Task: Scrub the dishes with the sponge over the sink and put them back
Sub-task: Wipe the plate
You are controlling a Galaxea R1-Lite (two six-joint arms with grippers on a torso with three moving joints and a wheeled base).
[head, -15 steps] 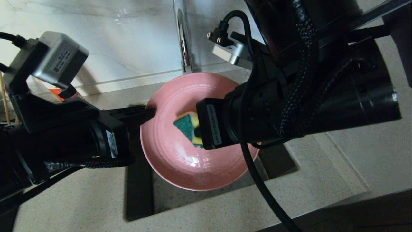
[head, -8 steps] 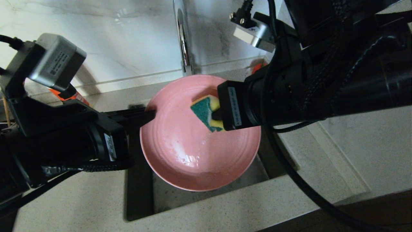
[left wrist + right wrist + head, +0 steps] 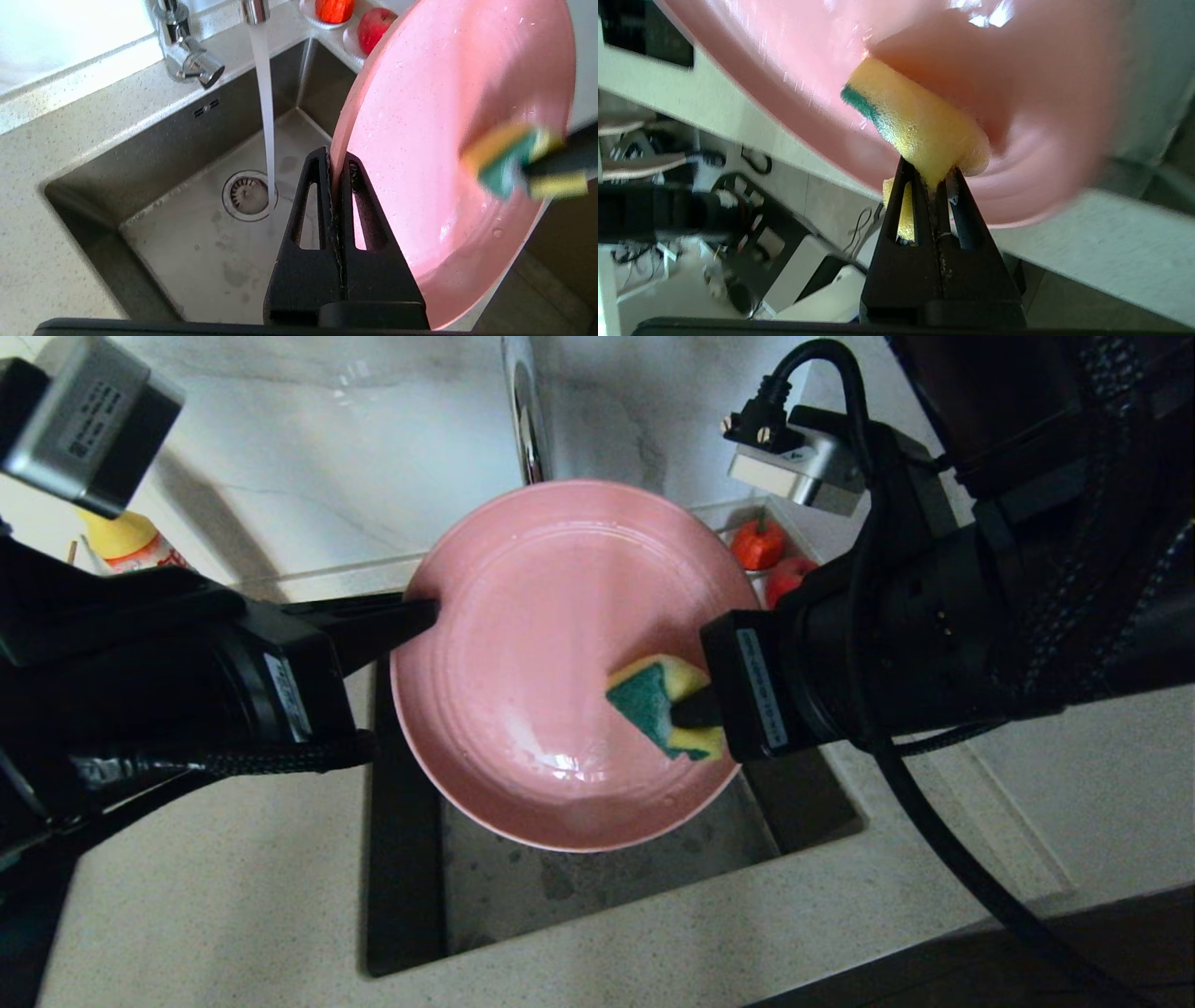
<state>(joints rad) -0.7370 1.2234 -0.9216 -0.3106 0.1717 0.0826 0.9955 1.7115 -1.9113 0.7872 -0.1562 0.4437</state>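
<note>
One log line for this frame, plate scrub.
left gripper: shut on plate rim | right gripper: shut on sponge, against plate | over sink

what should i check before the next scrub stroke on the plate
1. Left gripper shut on plate rim: ok.
2. Right gripper shut on sponge: ok.
3. Sponge touching the plate's face: ok.
4. Plate held over the sink: ok.
5. Water hitting the plate: not ok, the stream falls beside it to the drain.
6. Plate's back scrubbed: cannot tell.
</note>
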